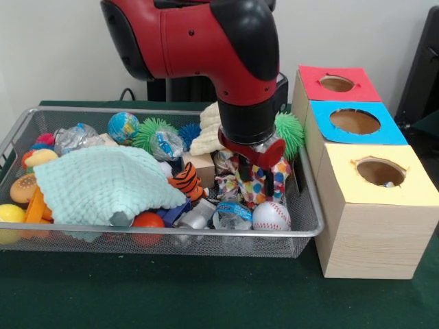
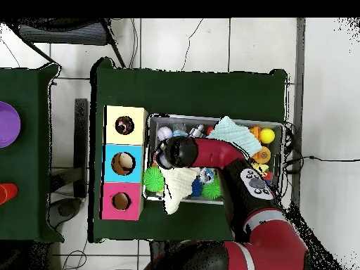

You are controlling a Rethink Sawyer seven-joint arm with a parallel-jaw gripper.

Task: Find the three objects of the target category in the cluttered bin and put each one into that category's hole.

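1. Front view: the pincer reaches down into the wire bin, at the multicoloured spotted toy beside the baseball; whether it grips cannot be told; yellow hole nearest.
2. Overhead view: arm spans the bin; three-hole box adjoins it on the desk.

A purple bowl and orange cup sit on a side table.
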